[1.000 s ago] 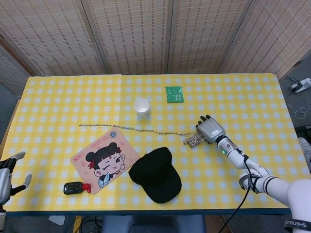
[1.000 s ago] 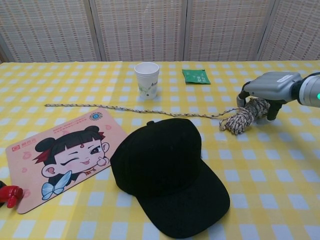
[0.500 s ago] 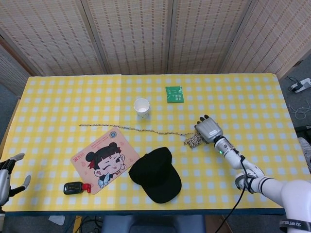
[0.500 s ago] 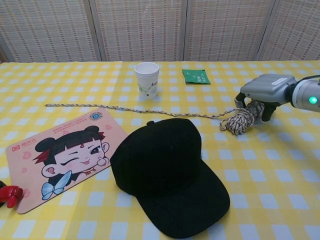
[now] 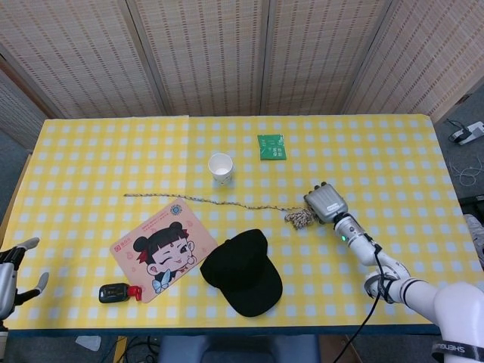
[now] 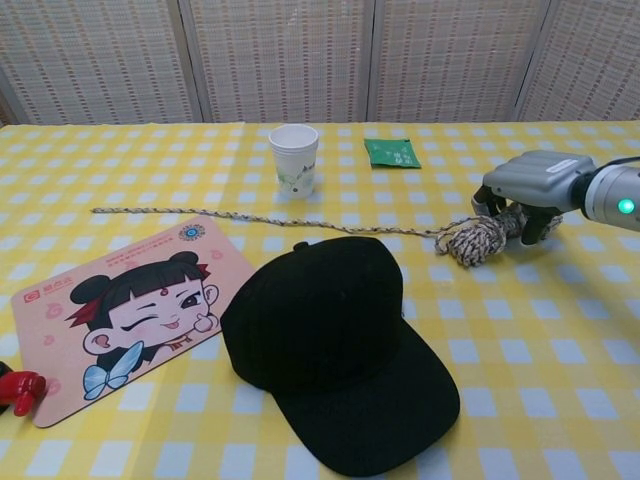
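Note:
A long braided rope (image 5: 219, 202) lies stretched across the yellow checked tablecloth, ending in a coiled bundle (image 6: 472, 241) on the right. My right hand (image 6: 530, 185) sits over that bundle with its fingers curled down around the coil, gripping it; it also shows in the head view (image 5: 326, 203). My left hand (image 5: 11, 271) hangs off the table's front left corner, fingers apart and holding nothing. It is not seen in the chest view.
A white paper cup (image 6: 294, 158) stands behind the rope, a green packet (image 6: 392, 152) to its right. A black cap (image 6: 330, 340) and a cartoon mouse pad (image 6: 120, 310) lie in front. A black and red gadget (image 5: 117, 293) lies near the front left edge.
The right hand's fingers have curled tighter around the rope coil, and the coil has shifted slightly left. The left hand has stayed put.

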`<act>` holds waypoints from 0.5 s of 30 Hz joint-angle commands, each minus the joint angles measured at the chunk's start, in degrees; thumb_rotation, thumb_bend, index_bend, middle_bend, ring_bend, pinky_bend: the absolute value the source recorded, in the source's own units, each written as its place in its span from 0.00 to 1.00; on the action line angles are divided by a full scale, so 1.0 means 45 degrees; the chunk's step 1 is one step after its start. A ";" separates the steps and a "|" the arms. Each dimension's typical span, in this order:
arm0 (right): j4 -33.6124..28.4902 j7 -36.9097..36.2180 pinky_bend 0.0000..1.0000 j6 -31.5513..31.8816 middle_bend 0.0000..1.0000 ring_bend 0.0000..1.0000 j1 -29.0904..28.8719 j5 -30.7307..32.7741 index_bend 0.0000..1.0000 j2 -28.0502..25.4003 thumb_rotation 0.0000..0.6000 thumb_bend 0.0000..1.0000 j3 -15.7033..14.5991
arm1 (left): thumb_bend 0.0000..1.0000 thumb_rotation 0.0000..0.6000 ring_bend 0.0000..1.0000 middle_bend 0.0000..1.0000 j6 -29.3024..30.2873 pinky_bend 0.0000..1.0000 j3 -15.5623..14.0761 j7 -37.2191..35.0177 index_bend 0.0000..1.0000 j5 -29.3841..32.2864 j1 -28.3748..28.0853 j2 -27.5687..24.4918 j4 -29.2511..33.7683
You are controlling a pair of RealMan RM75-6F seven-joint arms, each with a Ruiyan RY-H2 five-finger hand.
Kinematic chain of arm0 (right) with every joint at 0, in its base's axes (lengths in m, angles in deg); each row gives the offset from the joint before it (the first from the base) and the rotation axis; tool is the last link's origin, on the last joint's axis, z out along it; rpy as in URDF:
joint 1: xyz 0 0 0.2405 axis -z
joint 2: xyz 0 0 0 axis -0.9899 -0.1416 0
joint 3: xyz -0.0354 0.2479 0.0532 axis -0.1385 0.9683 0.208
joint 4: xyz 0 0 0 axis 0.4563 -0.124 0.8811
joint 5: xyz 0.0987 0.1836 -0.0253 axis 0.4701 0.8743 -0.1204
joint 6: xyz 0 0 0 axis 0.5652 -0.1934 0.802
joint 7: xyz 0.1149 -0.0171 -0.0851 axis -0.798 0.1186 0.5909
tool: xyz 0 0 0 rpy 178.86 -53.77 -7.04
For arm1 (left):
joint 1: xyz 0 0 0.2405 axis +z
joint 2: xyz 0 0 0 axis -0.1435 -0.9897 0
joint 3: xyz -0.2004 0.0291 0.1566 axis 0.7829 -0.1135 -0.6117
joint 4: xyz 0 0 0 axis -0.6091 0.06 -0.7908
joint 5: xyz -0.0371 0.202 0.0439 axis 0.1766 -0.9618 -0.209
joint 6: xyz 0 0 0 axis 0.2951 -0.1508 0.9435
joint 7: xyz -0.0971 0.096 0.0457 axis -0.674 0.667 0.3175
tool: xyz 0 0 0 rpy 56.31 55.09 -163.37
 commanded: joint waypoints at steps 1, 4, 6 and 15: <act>-0.0171 -0.0299 0.47 0.0124 0.55 0.43 0.0063 -0.0070 0.64 -0.0157 1.00 0.59 0.0059 | 0.33 1.00 0.26 0.26 -0.0205 0.19 0.0099 -0.0161 0.26 -0.0058 -0.0182 -0.0119 -0.0021; -0.0640 -0.0533 0.56 0.0230 0.56 0.47 0.0122 -0.0034 0.65 -0.0572 1.00 0.63 0.0171 | 0.33 1.00 0.26 0.26 -0.0532 0.19 0.0290 -0.0373 0.27 -0.0134 -0.0510 -0.0301 -0.0088; -0.1116 -0.0621 0.59 0.0364 0.57 0.49 0.0188 0.0028 0.66 -0.0952 1.00 0.65 0.0276 | 0.33 1.00 0.26 0.26 -0.0789 0.19 0.0455 -0.0478 0.27 -0.0186 -0.0795 -0.0414 -0.0160; -0.3669 -0.0748 0.64 0.0914 0.60 0.53 0.0570 0.0581 0.71 -0.2773 1.00 0.66 0.0762 | 0.33 1.00 0.32 0.27 -0.2292 0.22 0.1234 -0.1036 0.31 -0.0367 -0.2413 -0.0618 -0.0617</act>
